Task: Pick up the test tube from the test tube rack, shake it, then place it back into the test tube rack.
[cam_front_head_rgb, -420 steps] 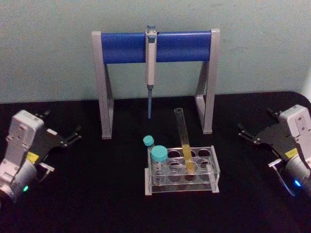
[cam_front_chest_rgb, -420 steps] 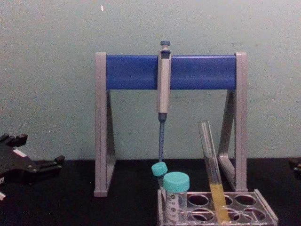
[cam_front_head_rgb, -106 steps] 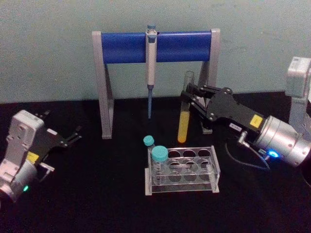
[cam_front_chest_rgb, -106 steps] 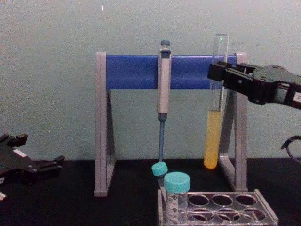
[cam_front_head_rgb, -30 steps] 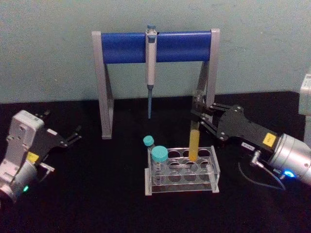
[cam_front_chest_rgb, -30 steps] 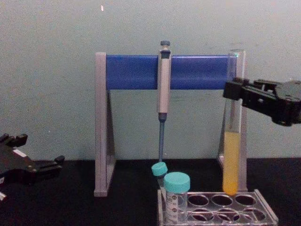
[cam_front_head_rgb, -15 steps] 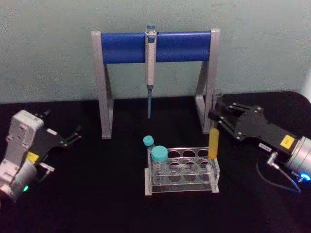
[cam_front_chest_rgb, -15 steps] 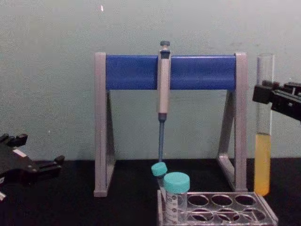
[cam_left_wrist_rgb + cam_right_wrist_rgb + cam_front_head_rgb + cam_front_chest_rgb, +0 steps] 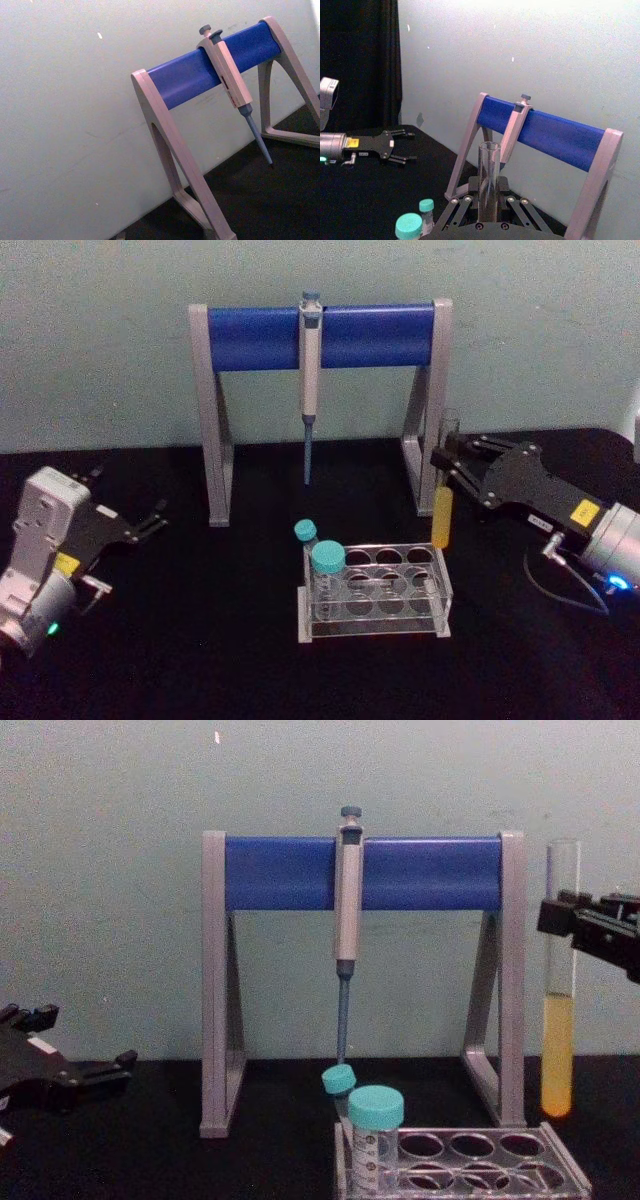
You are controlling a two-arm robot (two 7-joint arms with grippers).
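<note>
Head view has the right gripper (image 9: 449, 462) reaching in from the right, its fingers clamped on the upper part of the tube (image 9: 441, 512). The tube hangs nearly upright (open mouth up, yellow-orange liquid in its lower part) with its rounded bottom just at the right rear corner of the rack (image 9: 375, 611), in none of the holes. From the chest view the tube (image 9: 559, 1020) stands to the right of the stand's right leg, its bottom a little above the rack's (image 9: 452, 1161) top plate and near its right rear corner; the right gripper (image 9: 560, 916) grips it above the liquid line. In the right wrist view the clear tube (image 9: 489, 175) rises between the fingers.

Two teal-capped vials (image 9: 326, 560) sit in the rack's left holes. Behind the rack stands the grey-and-blue stand (image 9: 250, 338), with a pipette (image 9: 310, 370) hanging from its bar.

The left gripper (image 9: 130, 495) rests low at the bench's (image 9: 200, 640) left side, well apart from the rack, its fingers spread and holding nothing.
</note>
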